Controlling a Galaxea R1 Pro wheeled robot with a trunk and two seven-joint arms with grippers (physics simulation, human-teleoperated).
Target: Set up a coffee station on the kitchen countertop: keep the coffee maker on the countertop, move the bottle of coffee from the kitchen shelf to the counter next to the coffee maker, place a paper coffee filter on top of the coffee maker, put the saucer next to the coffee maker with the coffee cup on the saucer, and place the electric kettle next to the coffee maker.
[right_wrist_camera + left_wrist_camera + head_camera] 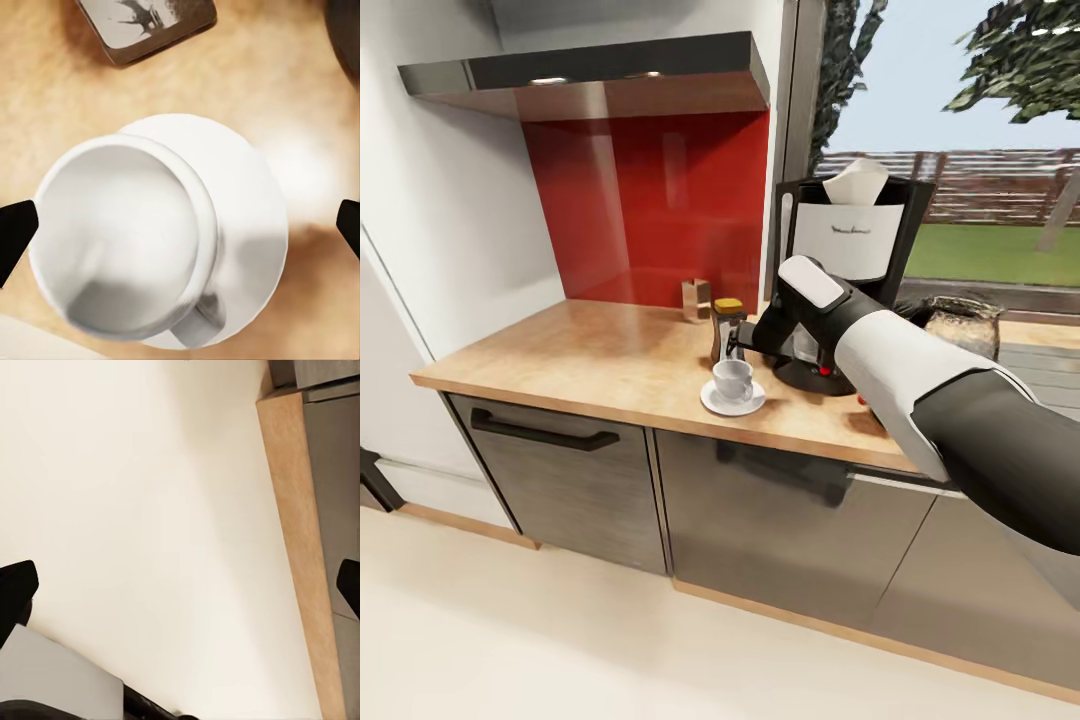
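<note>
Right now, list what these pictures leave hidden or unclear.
- Right gripper: head view, small and dark against the coffee bottle; fingertips cut by edges in the right wrist view.
- Coffee maker: head view, base behind the right arm.
- Electric kettle: head view, lower part behind the arm.
- Coffee cup: handle mostly under its rim, right wrist view.

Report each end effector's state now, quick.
Left end effector: open, holding nothing, pointed at the floor.
Right end effector: open, holding nothing, above the coffee cup on the saucer.
</note>
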